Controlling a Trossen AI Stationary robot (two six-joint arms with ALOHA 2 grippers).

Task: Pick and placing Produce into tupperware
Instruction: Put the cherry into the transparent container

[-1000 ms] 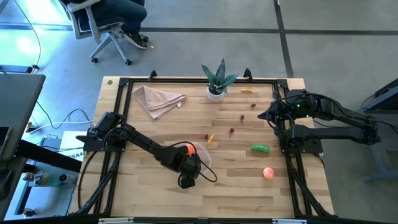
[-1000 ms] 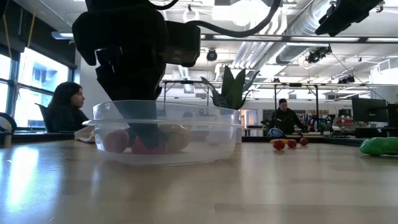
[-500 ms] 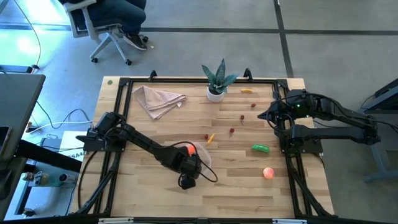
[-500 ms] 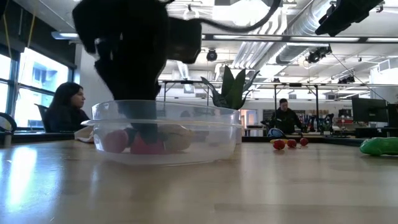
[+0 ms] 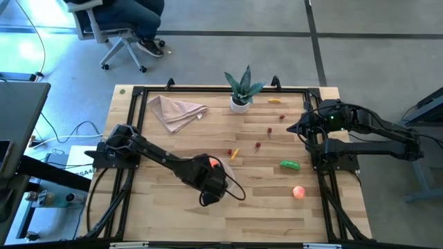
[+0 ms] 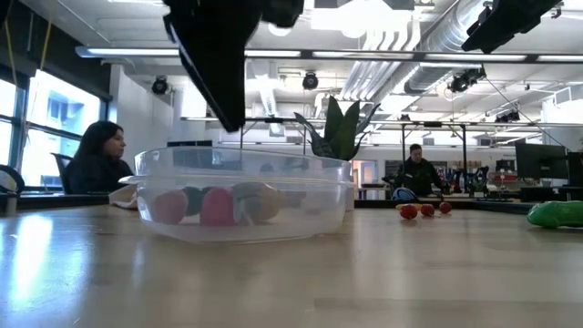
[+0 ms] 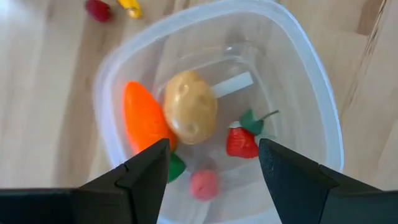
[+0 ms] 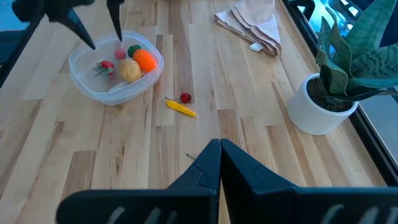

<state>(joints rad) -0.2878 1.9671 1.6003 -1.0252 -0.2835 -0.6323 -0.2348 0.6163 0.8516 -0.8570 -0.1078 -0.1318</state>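
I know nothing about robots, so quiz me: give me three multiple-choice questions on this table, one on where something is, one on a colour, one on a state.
1. Where is the orange carrot?
A. Inside the clear tub
B. Beside the potted plant
C. On the cloth napkin

2. What colour is the cucumber lying near the right arm?
A. Yellow
B. Green
C. Blue

3. How are the two hands set?
A. Both open
B. Left hand open above the tub, right hand shut
C. Left hand shut on the peach

Answers: 1 A, the left wrist view shows it lying in the tub. 2 B, the high view shows it green. 3 B, the left fingers stand apart and empty; the right fingers meet.
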